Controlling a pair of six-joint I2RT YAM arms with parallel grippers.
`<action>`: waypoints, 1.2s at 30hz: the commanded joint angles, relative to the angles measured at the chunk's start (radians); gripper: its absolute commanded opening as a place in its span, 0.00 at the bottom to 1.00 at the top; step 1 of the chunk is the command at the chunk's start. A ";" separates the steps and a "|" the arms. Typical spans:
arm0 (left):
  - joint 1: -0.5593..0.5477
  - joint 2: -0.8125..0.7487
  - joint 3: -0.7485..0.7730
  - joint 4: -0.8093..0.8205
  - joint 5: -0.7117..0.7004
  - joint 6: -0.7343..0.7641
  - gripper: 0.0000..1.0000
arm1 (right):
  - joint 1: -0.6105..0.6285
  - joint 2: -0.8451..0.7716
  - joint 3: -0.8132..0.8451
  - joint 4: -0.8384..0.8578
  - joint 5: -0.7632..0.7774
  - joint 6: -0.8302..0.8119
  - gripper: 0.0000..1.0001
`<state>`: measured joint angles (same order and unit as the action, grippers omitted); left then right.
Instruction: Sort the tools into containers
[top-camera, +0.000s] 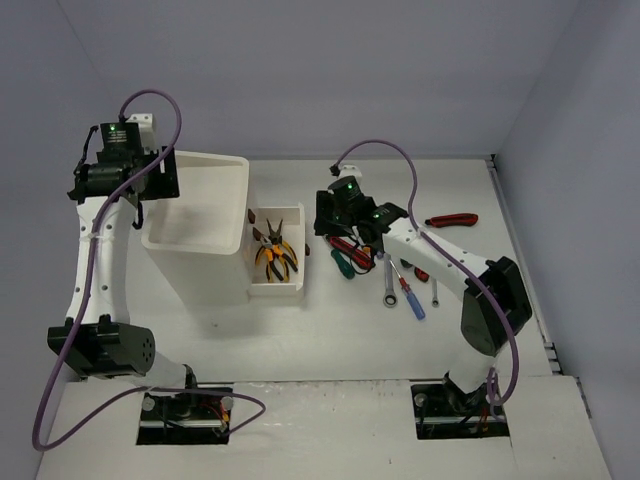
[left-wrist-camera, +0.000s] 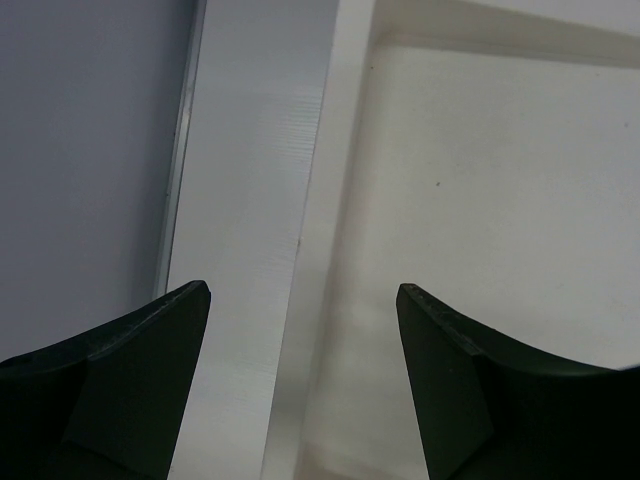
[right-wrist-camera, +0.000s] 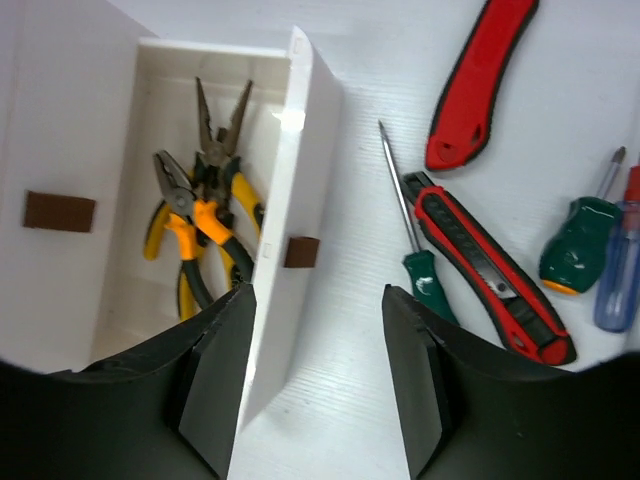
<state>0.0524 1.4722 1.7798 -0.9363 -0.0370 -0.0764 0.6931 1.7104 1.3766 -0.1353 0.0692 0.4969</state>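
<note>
The white container box (top-camera: 195, 215) has a shallow tray top. One drawer (top-camera: 262, 291) stands pulled out to its right, with yellow-handled pliers (top-camera: 275, 252) (right-wrist-camera: 205, 220) inside. My right gripper (top-camera: 319, 223) (right-wrist-camera: 315, 300) is open and empty, its fingers in the air to the right of the drawer's front panel (right-wrist-camera: 290, 180) near one end. Loose tools lie to the right: a red utility knife (right-wrist-camera: 490, 265), a green screwdriver (right-wrist-camera: 425, 270), a blue screwdriver (top-camera: 410, 298) and a wrench (top-camera: 388, 285). My left gripper (top-camera: 138, 212) (left-wrist-camera: 303, 300) hangs open over the tray's left rim (left-wrist-camera: 325, 200), holding nothing.
A second red-handled tool (top-camera: 452, 219) (right-wrist-camera: 480, 80) lies at the far right of the pile. A stubby green screwdriver (right-wrist-camera: 580, 240) and a small wrench (top-camera: 435, 292) are nearby. Another brown drawer handle (right-wrist-camera: 60, 212) shows on the box. Grey walls enclose the table.
</note>
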 joint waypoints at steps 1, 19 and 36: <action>0.018 0.041 0.054 0.034 0.012 0.044 0.72 | -0.003 -0.023 -0.047 0.026 -0.051 -0.051 0.46; 0.026 0.113 0.039 0.037 0.036 0.073 0.05 | 0.001 0.232 0.018 0.137 -0.171 -0.085 0.25; 0.024 0.103 -0.027 0.081 0.097 0.073 0.00 | 0.127 0.430 0.275 0.325 -0.380 -0.070 0.22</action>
<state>0.0800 1.5886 1.7694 -0.9209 0.0386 -0.0025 0.7882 2.1225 1.5443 0.0123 -0.1711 0.3889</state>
